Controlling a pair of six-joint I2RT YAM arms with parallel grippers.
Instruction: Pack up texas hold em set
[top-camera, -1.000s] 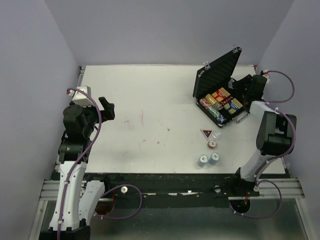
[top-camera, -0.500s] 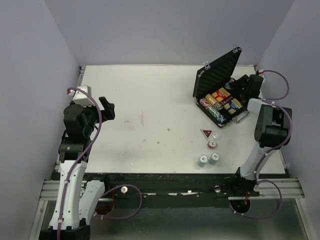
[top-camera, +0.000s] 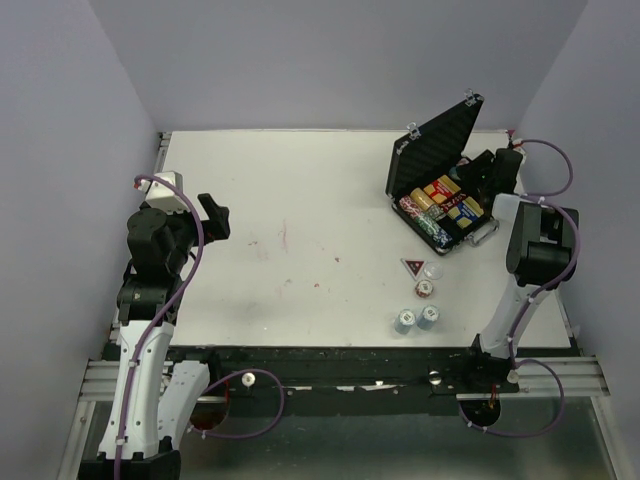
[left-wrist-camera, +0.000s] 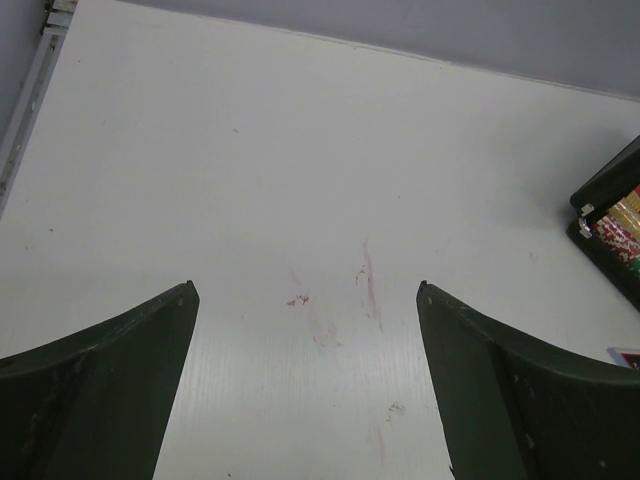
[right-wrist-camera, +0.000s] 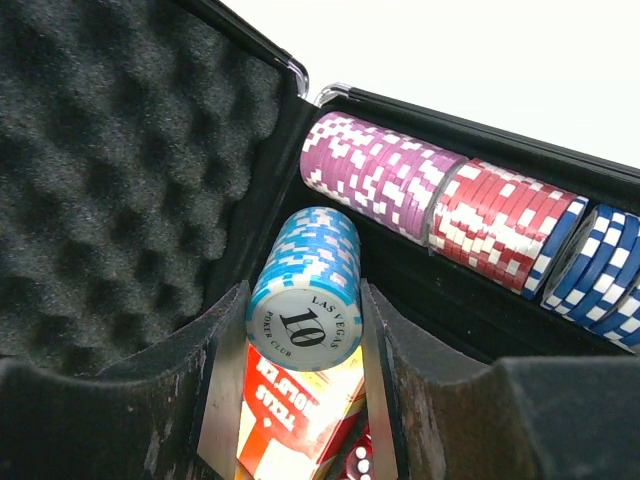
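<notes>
Since a second ago the right arm has drawn its elbow in and stood its forearm more upright, carrying the right gripper (top-camera: 478, 172) farther over the open case; the left arm has not stirred.

Nearest the arms' bases, two pale-blue loose stacks (top-camera: 405, 320) stand on the white table (top-camera: 300, 190). A red-and-white short stack (top-camera: 424, 289), a dark triangular marker (top-camera: 411, 266) and a clear disc (top-camera: 434, 270) lie just beyond them, all outside the case. The left gripper (left-wrist-camera: 305, 290) hangs wide open and empty over bare table, well apart from these pieces.

Farther on, inside the black ribbed briefcase-style case (top-camera: 440, 140), the right gripper's jaws are closed on a pale-blue chip stack (right-wrist-camera: 305, 300). Its "10" face is turned to the wrist camera and its long axis runs away along the fingers. The stack hangs above a red-and-yellow card deck (right-wrist-camera: 290, 420), just short of the dark channel before the purple chip row (right-wrist-camera: 375, 190) and red chip row (right-wrist-camera: 495, 225). Those rows run roughly crosswise to the held stack, so seating it beside them probably calls for a turn of the wrist. The right arm is plainly the nearer one.
</notes>
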